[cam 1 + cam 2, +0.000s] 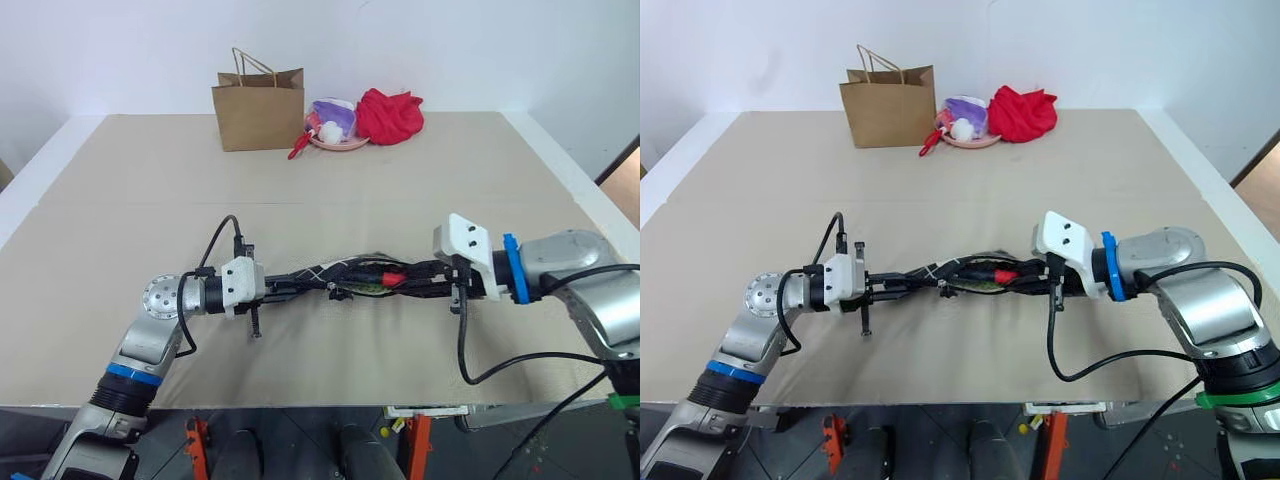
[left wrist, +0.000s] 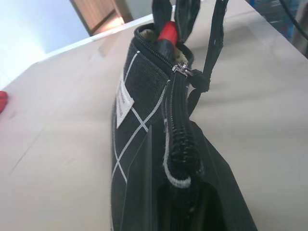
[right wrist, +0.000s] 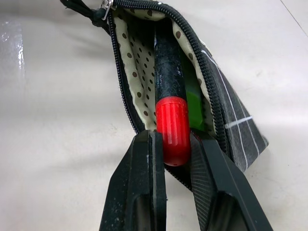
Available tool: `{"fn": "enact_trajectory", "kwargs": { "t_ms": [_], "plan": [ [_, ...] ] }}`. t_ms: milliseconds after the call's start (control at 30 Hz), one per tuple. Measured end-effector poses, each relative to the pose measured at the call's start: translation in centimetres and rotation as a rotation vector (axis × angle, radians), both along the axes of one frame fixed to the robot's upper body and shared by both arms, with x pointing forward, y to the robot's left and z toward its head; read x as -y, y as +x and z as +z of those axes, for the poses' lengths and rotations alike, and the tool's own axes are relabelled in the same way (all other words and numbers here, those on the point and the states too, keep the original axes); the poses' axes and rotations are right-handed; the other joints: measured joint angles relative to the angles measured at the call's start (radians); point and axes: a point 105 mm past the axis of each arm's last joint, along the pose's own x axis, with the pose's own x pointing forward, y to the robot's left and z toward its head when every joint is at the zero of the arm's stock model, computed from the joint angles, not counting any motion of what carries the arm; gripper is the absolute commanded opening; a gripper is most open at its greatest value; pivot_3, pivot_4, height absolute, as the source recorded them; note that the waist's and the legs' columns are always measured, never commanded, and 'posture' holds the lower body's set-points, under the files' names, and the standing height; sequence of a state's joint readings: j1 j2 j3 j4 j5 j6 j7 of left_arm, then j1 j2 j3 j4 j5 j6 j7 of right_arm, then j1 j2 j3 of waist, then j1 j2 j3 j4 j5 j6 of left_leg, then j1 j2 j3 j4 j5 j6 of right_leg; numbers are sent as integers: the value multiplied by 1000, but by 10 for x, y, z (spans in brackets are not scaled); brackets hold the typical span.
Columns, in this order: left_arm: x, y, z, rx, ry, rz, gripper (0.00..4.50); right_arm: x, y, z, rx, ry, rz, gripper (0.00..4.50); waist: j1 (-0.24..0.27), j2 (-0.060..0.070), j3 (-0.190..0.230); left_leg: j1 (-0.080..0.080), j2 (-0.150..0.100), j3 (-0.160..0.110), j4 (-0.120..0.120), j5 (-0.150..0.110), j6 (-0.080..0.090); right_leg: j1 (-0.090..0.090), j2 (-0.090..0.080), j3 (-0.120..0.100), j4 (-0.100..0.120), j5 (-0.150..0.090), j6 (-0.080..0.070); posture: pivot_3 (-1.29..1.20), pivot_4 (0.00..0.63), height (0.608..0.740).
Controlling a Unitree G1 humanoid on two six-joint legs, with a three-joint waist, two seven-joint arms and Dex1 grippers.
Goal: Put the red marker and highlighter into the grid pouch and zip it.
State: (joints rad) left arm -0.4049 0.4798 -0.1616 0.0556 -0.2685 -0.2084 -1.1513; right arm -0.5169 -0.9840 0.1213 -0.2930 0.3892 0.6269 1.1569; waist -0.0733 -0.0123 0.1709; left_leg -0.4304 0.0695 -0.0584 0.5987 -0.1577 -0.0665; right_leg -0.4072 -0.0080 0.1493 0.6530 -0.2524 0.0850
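**Marker half in, pouch mouth narrow**

The right gripper [image 3: 174,159] clamps the marker [image 3: 171,115] by its red end, the barrel already inside the pouch [image 2: 139,110], with the highlighter [image 3: 194,108] lying green beside it. The left gripper [image 1: 275,287] is shut on the pouch's closed end. Judged risks: letting go early leaves the red end jutting out to block the zipper [image 2: 179,120], and pushing hard could tug the pouch free. The beige tabletop [image 1: 150,200] carries a paper bag [image 1: 258,108] and a red cloth [image 1: 388,116] by the white wall.

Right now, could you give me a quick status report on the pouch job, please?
Left gripper shut on grid pouch. Right gripper clamps red marker, barrel inside the open mouth. Highlighter already in. Zip half open. Nothing in the way.
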Motion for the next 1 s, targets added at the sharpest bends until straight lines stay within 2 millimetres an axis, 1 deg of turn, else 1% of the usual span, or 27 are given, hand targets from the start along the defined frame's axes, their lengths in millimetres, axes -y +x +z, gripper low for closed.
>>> {"fn": "enact_trajectory", "kwargs": {
  "t_ms": [133,233,267,300,333,367,433,467,533,567,633,667,733,800,900,967,1000],
  "plan": [
    [1,-1,2,0,0,-15,0,-6,1,3,7,21,9,408,0,0,0,0,0,0,0,0,0,0,0,0,0,0,0,0,150,740],
    [3,0,3,-3,-4,-18,0,-10,2,1,-11,33,6,408,1,0,0,0,0,0,0,0,0,0,0,0,0,0,0,0,150,740],
    [3,0,3,-5,-7,-19,0,-11,2,-1,-22,45,-4,1462,1,0,0,0,0,0,0,0,0,0,0,0,0,0,0,0,150,740],
    [5,0,3,-7,-11,-22,0,-14,4,0,-30,66,-10,1777,0,0,0,0,0,0,0,0,0,0,0,0,0,0,1,0,150,740],
    [7,-1,3,-7,-13,-30,0,-17,4,0,-35,79,-13,2394,0,0,0,0,0,0,0,0,0,0,0,0,0,1,1,0,150,740],
    [9,-3,3,-7,-15,-38,0,-18,5,0,-40,86,-17,2820,0,0,0,0,0,0,0,0,0,0,0,0,0,1,1,0,150,740],
    [11,-4,2,-9,-13,-45,0,-18,5,1,-44,89,-23,3958,0,0,0,0,0,0,0,0,0,0,0,0,0,0,1,0,150,740],
    [11,-4,2,-9,-13,-45,0,-19,5,1,-47,91,-22,4428,1,0,0,0,0,0,0,0,0,0,0,0,0,0,1,0,150,740],
    [11,-4,2,-9,-13,-45,0,-19,5,1,-51,94,-23,4476,1,0,0,0,0,0,0,0,0,0,0,0,0,1,1,0,150,740],
    [12,-3,3,-10,-15,-46,0,-18,1,1,-57,101,-14,4476,1,0,0,0,0,0,0,0,0,0,0,0,0,0,1,0,150,740],
    [12,-4,5,-19,-23,-45,0,-15,-20,1,-99,129,54,4476,10,0,0,-1,0,-1,0,0,0,1,0,0,0,-1,2,0,150,740],
    [9,-3,5,-25,-25,-37,0,-13,-36,3,-129,141,111,4476,14,0,0,-1,0,-1,0,-1,1,1,0,0,0,-2,2,0,150,740],
    [8,-2,6,-32,-30,-29,0,-11,-59,5,-170,146,180,4476,19,0,0,-1,0,-1,0,-2,1,1,0,0,0,-2,2,0,150,740],
    [8,-1,7,-34,-32,-27,0,-7,-74,2,-213,118,214,4476,22,0,0,0,0,-1,1,-2,1,1,0,0,0,-2,2,0,150,740],
    [8,-1,7,-36,-33,-27,0,-3,-84,-5,-241,97,236,4476,21,0,0,1,0,0,2,-2,1,1,0,0,0,-2,-1,0,150,740],
    [8,-1,7,-36,-33,-29,0,-4,-82,-3,-205,110,243,4476,20,0,0,1,0,0,2,-1,0,1,0,0,0,-1,-3,0,150,740],
    [8,-1,7,-37,-34,-30,0,-8,-78,3,-151,133,247,4476,18,-1,0,2,0,0,3,0,-1,2,0,0,0,0,-3,0,150,740]
  ]
}}
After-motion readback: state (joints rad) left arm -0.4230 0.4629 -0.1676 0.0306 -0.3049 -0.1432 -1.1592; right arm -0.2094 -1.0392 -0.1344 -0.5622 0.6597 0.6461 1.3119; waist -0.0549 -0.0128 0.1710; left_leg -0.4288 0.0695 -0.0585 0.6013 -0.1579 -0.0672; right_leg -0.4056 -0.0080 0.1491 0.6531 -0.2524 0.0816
